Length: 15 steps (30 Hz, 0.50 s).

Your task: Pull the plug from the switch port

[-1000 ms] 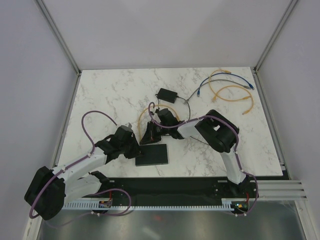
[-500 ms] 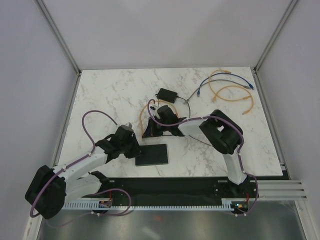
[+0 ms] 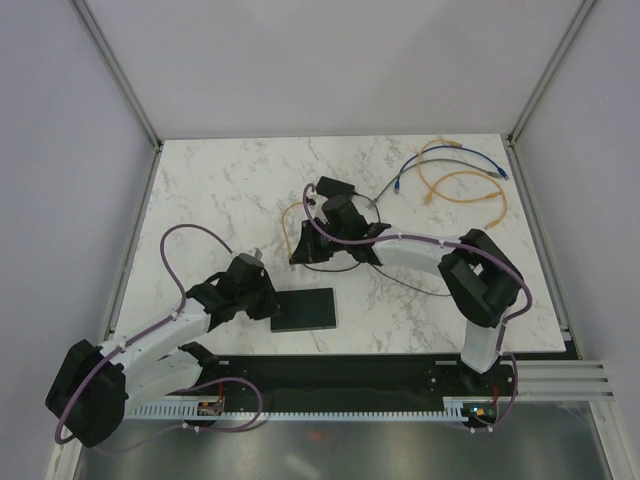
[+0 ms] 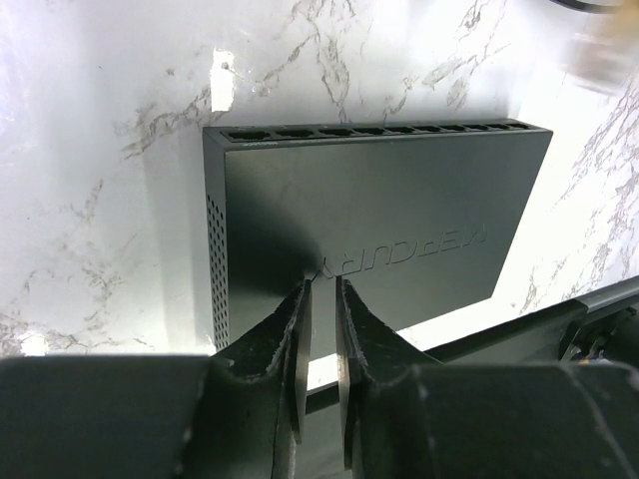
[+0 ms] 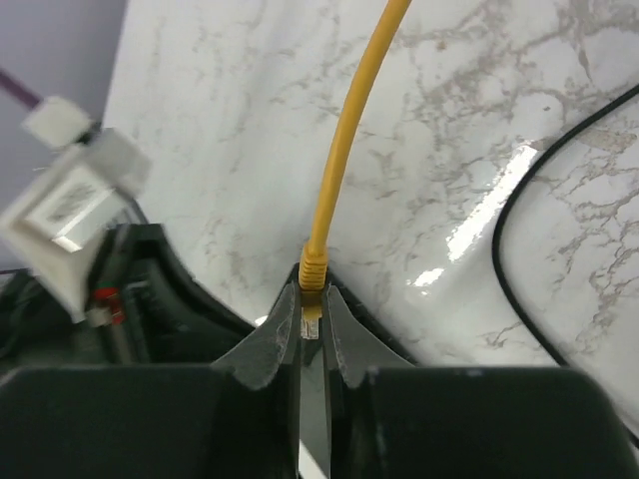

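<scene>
- Top external view: showing the switch (image 3: pixel 305 310) lying flat on the marble table (image 3: pixel 220 190), close to the near edge and a little left of centre.
- Appearing there as a thin, matte black rectangle, with its long sides running roughly left to right.
- Left wrist view: presenting the same box from close up, with a row of sockets lining the far long edge, a grid of small vent holes perforating the left short side, and raised lettering reading upside down across the lid.
- Catching glare on the marble by the lid's far left corner.
- Resting the left gripper (image 4: pixel 321 291) over the lid's near edge, fingers standing narrowly apart and clasping nothing.
- Right wrist view: pinching the plug (image 5: pixel 312 321) between the fingers of the right gripper (image 5: pixel 313 299), clamped tight on its pale clear body.
- Trailing the yellow cable (image 5: pixel 349 130) up and away from the plug in a gentle curve over the marble.
- Holding the plug just behind the switch, nearer to it than to the small black box (image 3: pixel 336 190).
- Lying at the far right corner, loose orange and blue cables (image 3: pixel 460 180).
</scene>
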Tool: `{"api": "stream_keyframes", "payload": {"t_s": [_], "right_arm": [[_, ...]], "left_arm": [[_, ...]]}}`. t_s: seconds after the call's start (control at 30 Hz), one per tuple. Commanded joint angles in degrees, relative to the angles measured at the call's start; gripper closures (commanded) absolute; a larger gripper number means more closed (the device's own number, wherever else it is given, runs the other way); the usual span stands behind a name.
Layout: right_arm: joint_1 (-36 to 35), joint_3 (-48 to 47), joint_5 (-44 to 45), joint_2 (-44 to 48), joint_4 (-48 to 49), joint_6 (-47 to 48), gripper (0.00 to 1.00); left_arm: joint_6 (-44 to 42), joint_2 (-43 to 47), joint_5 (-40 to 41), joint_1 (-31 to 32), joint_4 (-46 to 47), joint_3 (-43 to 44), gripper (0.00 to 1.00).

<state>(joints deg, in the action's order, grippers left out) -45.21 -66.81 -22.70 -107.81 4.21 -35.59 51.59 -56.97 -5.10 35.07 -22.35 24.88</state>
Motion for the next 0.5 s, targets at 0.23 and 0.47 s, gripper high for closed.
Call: {"api": "stream_keyframes", "payload": {"t_s": [0.23, 0.47], "right_arm": [[0.4, 1.3, 5.7, 21.5, -7.7, 2.8, 1.00], [8.8, 1.9, 12.8, 29.0, -14.1, 4.6, 1.00]], "left_arm": [[-1.1, 1.7, -0.9, 0.1, -0.3, -2.8, 0.76], [-1.1, 1.6, -2.1, 0.1, 1.3, -3.6, 0.76]]}}
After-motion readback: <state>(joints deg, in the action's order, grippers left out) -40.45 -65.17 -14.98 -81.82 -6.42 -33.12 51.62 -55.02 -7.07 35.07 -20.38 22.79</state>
